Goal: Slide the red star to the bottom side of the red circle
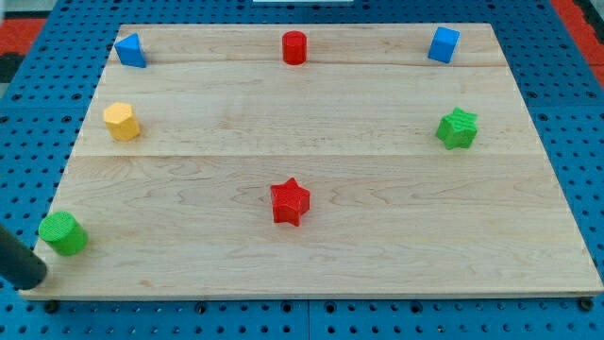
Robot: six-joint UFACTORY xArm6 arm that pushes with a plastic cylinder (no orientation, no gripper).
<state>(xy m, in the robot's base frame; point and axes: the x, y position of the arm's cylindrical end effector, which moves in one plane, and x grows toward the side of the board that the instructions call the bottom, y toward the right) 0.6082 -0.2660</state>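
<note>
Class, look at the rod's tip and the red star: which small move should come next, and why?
Probably swing my tip from the board's bottom-left corner, beside the green cylinder, toward the view's right to get below the red star. The red circle sits almost straight above it, so an upward push should follow.

Pale wooden board (377, 236) on a blue perforated table (566, 94), evenly lit.

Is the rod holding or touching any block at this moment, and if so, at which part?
Nothing is held. My tip sits at the view's bottom left, just beside the green circle, far from the red star.
</note>
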